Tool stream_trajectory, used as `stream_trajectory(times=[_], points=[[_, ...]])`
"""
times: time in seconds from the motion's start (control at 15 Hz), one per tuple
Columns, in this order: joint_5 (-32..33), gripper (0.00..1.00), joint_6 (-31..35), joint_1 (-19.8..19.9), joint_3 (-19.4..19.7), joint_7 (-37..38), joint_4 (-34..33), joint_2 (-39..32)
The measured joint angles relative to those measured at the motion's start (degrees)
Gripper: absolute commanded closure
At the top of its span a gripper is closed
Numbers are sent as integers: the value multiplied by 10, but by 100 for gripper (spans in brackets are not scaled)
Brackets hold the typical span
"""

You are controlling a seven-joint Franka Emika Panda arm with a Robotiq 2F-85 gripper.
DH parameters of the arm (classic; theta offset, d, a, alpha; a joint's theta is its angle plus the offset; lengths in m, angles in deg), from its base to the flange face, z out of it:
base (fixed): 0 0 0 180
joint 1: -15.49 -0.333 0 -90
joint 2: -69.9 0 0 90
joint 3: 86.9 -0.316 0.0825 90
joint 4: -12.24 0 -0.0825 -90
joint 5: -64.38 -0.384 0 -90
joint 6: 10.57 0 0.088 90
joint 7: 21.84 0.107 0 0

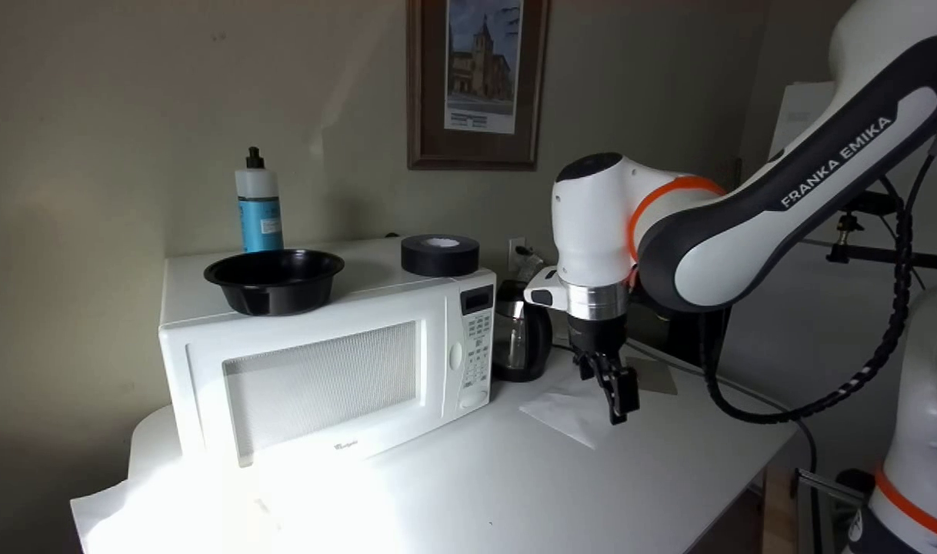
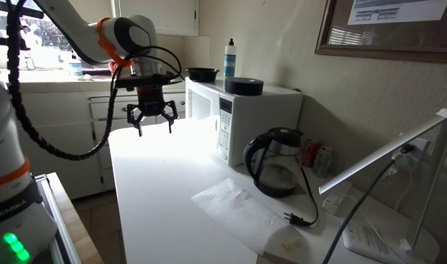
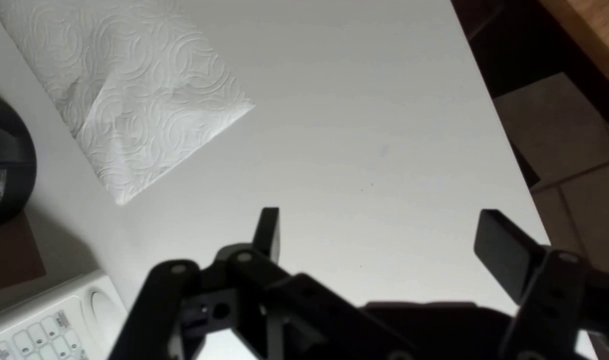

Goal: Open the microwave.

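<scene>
The white microwave [image 1: 322, 385] stands on the white table with its windowed door shut. Its control panel [image 1: 478, 346] is at the door's right side, with a large button [image 1: 473, 398] low on it. The microwave also shows in an exterior view [image 2: 267, 117], mostly its side. In the wrist view only a corner of its panel [image 3: 49, 325] shows at the lower left. My gripper [image 1: 613, 392] points down above the table, apart from the microwave. It is open and empty, its fingers wide apart in an exterior view [image 2: 155, 132] and in the wrist view [image 3: 379, 235].
A black bowl [image 1: 275, 285], a tape roll [image 1: 440, 255] and a soap bottle [image 1: 260, 208] stand on top of the microwave. A kettle [image 2: 276, 165] stands beside it. A paper towel [image 2: 238, 212], a lamp [image 2: 388, 150] and cans [image 2: 311, 152] are on the table [image 2: 161, 220].
</scene>
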Motion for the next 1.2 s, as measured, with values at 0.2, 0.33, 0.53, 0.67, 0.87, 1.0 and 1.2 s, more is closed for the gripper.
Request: stream_trajectory(times=[0.2,0.33,0.53,0.67,0.87,1.0,1.2], points=[[28,0,-20,-3,-3,-25,-6,-40],[46,0,-32,-2,-4,-28,-13,-64],[46,0,-32,-2,-3,-28,-15,-62],[46,0,-32,-2,-3,-28,-15,-60],[91,0,-41,-7,-21,-30,-15,-62],[109,0,-55,-19,-40,-35,-14,-66],[124,0,-65,-42,-61,-60,-10,-79]])
